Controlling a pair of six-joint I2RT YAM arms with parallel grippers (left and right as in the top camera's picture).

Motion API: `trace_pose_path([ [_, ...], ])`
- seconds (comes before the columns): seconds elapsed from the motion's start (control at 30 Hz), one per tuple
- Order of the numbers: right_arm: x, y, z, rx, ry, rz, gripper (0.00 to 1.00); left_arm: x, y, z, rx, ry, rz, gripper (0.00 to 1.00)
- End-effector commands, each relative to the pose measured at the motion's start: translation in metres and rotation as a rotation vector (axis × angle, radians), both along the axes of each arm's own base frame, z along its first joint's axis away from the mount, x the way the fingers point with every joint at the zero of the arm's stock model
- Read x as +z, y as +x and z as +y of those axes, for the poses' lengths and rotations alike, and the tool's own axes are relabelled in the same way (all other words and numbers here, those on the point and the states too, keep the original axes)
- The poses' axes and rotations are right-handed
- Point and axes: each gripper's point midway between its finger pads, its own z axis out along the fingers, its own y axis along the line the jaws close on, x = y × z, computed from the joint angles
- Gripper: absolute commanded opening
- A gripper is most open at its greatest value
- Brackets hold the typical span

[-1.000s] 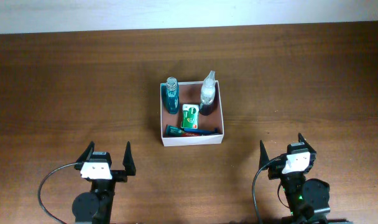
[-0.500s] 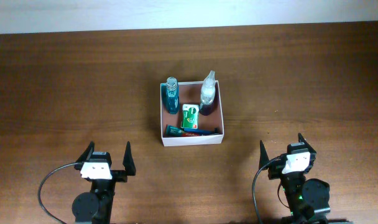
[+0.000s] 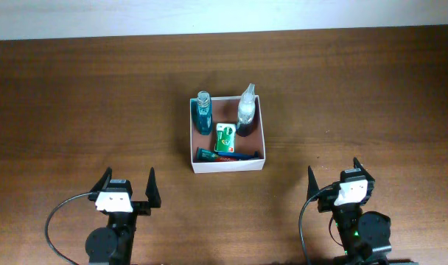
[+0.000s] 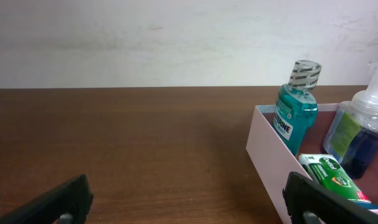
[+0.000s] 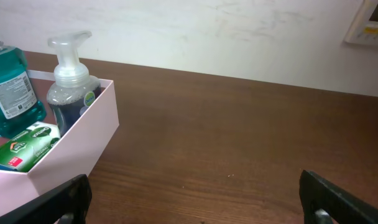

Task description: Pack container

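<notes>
The container (image 3: 262, 138) is a square white-walled box with a reddish-brown floor at the table's middle. Inside it stand a teal mouthwash bottle (image 3: 203, 114) and a clear pump bottle (image 3: 246, 110); a green packet (image 3: 225, 137) and a dark tube (image 3: 224, 154) lie flat. My left gripper (image 3: 127, 185) is open and empty near the front edge, left of the container. My right gripper (image 3: 334, 177) is open and empty, front right of it. The container shows in the left wrist view (image 4: 267, 158) and in the right wrist view (image 5: 83, 152).
A brown wooden table (image 3: 99, 96) runs to a white wall (image 3: 209, 15) at the back. A small white wall fixture (image 5: 366, 28) shows in the right wrist view.
</notes>
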Motion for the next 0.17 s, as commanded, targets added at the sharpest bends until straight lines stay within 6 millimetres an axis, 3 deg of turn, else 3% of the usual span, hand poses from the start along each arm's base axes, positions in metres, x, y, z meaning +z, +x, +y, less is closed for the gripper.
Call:
trace_pose_path([
  [0.0,-0.0017,-0.0003,0.0005,0.006,-0.005,-0.002,0.98,-0.0016,0.0,0.0033,0.017,-0.002,0.0,0.99],
  [0.13,-0.0017,-0.0003,0.0005,0.006,-0.005,-0.002,0.98,-0.0016,0.0,0.0033,0.017,-0.002,0.0,0.99],
])
